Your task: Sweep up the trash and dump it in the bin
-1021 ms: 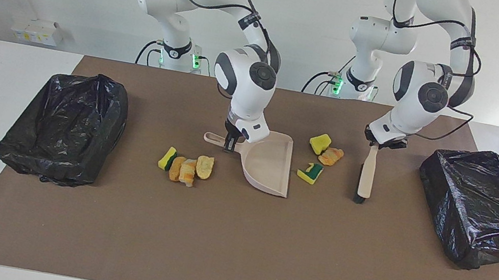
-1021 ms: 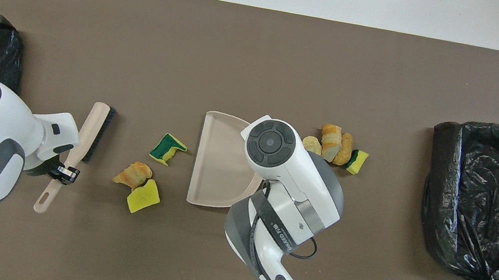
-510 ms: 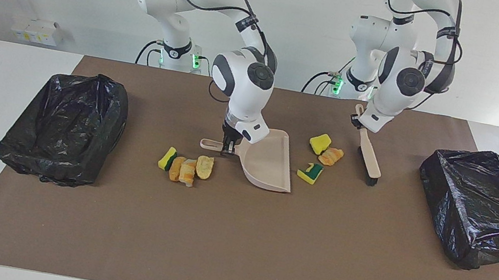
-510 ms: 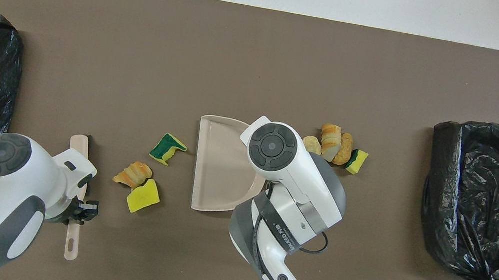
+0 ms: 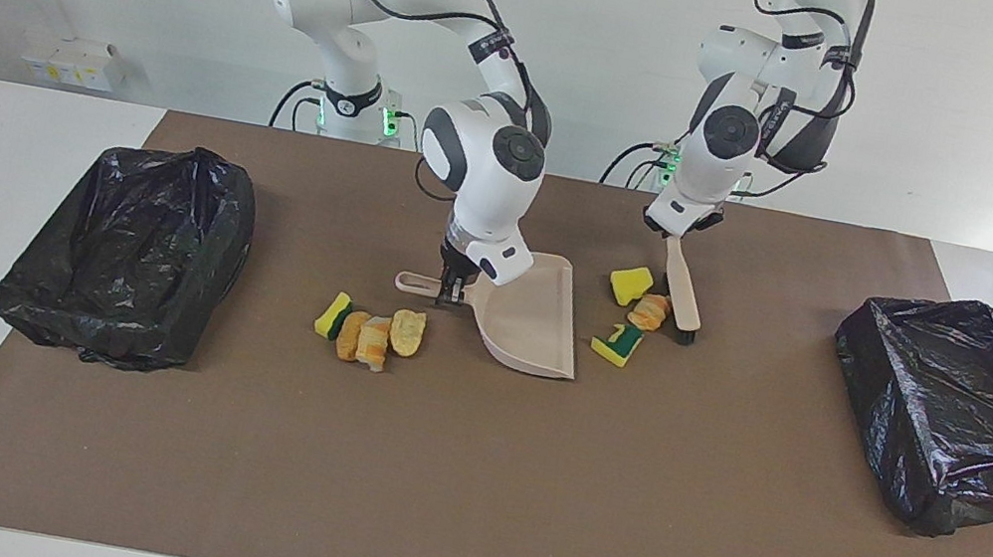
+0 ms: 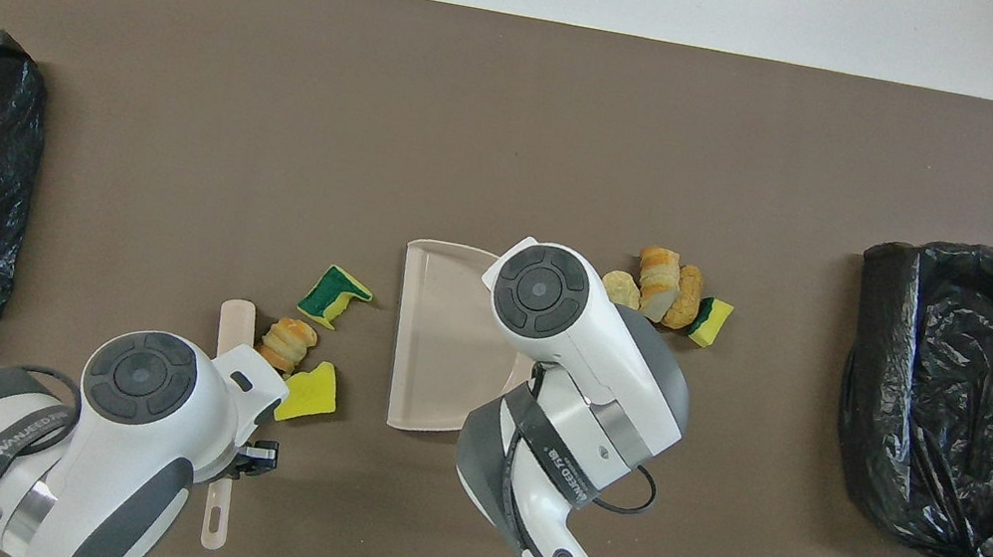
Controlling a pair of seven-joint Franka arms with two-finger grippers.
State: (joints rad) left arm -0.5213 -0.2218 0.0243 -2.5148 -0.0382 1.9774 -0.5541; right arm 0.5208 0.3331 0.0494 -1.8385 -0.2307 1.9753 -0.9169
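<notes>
We've got two black-lined bins, one at the right arm's end (image 5: 123,251) and one at the left arm's end (image 5: 963,412) of the brown mat (image 5: 460,494); both look empty so far, no trash visible inside either.

Dustpan (image 5: 530,319) sits mid-mat w/ nothing in it, open edge facing the left arm's end of the table. Right gripper (image 5: 452,289) is clamped on its handle. Left gripper (image 5: 674,233) is clamped on the brush (image 5: 682,302) handle, brush slanting down so its head sits just beside the bread bit (image 5: 652,311), on the side away from the pan.

Trash is in two clusters: three pcs between brush and pan – yellow sponge (image 5: 630,284), the bread bit, and a green-backed sponge (image 5: 618,344) – and a second row (image 5: 370,332) of sponge plus bread bits near the pan handle, toward the right arm's end.

Step in hand, as we read it: sweep the first cluster into the pan. To do it well we'd keep the bristles low on the mat, draw toward the pan mouth in one steady stroke, and hold the pan lip flat down so pcs ride in, not under. The yellow sponge lies nearer the robots than the rest; we'd angle the brush to catch it too, or it prob. slips past the pan edge.
</notes>
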